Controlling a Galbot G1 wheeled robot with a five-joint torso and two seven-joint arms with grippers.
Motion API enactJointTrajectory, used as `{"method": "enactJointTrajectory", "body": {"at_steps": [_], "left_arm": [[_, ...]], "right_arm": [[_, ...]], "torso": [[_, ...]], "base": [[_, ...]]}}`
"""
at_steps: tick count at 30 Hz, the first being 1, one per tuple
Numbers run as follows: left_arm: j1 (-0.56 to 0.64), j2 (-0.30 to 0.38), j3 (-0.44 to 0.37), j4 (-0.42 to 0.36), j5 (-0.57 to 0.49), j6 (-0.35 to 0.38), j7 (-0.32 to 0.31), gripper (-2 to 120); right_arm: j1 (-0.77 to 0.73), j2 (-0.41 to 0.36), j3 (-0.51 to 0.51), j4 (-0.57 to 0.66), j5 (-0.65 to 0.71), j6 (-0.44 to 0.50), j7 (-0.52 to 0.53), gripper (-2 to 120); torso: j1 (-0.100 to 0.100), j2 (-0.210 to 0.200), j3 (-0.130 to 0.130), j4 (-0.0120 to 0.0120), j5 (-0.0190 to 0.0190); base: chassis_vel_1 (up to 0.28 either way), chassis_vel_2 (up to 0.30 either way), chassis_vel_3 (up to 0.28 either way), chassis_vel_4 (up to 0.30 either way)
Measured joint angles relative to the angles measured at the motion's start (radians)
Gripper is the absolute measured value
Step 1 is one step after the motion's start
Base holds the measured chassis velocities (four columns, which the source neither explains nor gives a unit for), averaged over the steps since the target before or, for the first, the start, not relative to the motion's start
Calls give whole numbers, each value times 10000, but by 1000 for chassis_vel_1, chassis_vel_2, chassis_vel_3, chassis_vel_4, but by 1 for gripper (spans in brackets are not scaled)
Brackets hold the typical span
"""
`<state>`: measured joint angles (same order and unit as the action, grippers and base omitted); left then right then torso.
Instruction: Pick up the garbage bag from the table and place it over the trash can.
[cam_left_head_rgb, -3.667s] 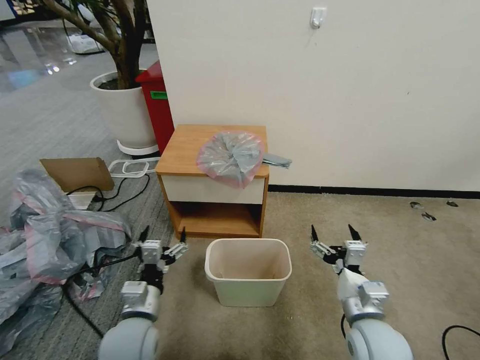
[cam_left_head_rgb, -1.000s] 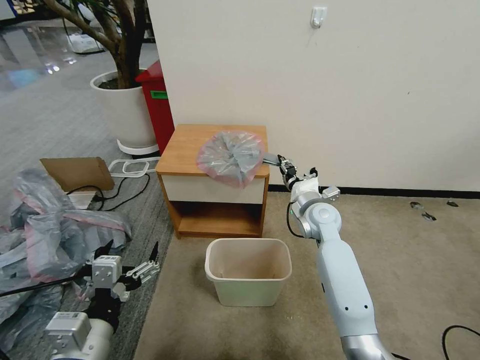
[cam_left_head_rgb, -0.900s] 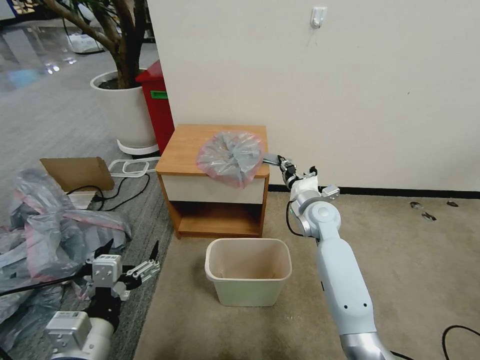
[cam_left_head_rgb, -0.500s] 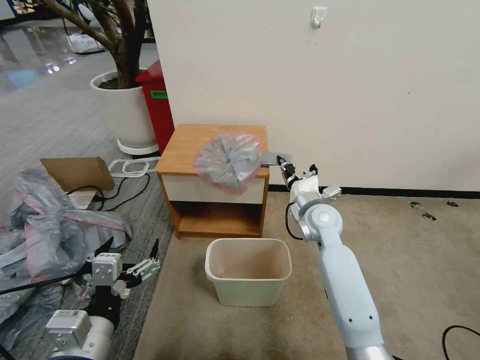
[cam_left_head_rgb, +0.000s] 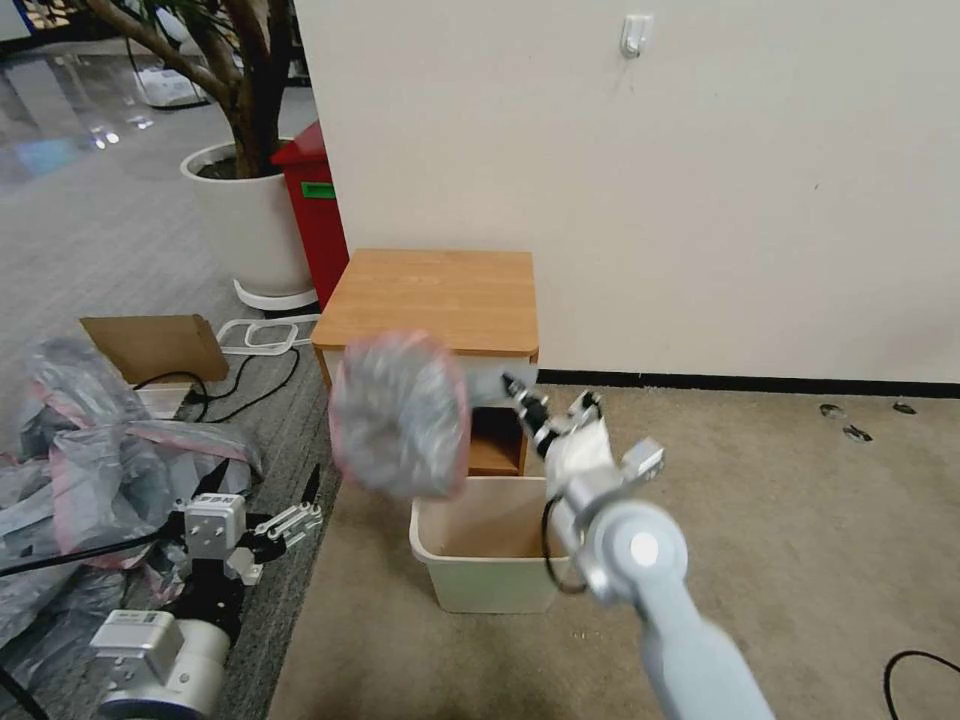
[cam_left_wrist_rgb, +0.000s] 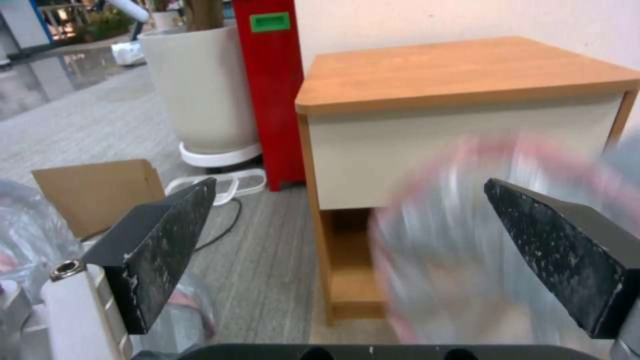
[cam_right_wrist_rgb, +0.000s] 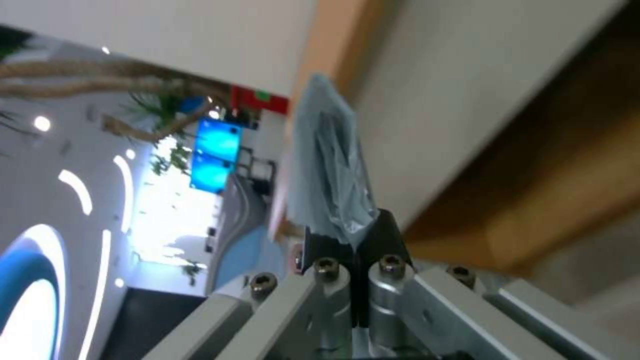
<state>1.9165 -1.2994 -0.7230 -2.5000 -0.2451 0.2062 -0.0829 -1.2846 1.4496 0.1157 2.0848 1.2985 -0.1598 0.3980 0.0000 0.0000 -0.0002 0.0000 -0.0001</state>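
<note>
The garbage bag, grey with a pink rim, hangs in the air in front of the table and above the left part of the trash can. My right gripper is shut on the bag's grey tail; in the right wrist view the pinched plastic rises from the closed fingers. My left gripper stands open low at the left, beside the can. In the left wrist view the blurred bag swings between the open fingers and the table's drawer front.
A heap of grey-and-pink bags lies on the floor at the left, with a cardboard piece and cables behind it. A red bin and a white plant pot stand left of the table. The wall runs behind.
My right gripper has pulled the bag off the table top and carried it down and toward me, over the can. The table top is now bare. The left arm rose and shifted a little sideways.
</note>
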Motion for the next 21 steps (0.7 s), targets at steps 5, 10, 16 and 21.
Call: {"method": "enactJointTrajectory", "body": {"at_steps": [5,10,16,21], "left_arm": [[-68,48,-35,12,-121,-1,-4,100],[-136,48,-4,96,-138,-28,-10,100],[-219,63,44,196,-140,-52,-11,100],[-353,105,131,375,-140,-67,-11,100]], "right_arm": [[-938,-101,-63,-2,-709,-58,8,0],[-1546,-254,266,-210,-1316,-77,-13,0],[-1893,-350,594,-394,-1925,-130,-61,4],[-2094,-432,752,-391,-2199,-150,-11,24]], "torso": [[0,0,0,0,1],[0,0,1,0,1],[0,0,1,0,1],[0,0,1,0,2]], "base": [[0,0,0,0],[0,0,0,0],[0,0,0,0],[0,0,0,0]]}}
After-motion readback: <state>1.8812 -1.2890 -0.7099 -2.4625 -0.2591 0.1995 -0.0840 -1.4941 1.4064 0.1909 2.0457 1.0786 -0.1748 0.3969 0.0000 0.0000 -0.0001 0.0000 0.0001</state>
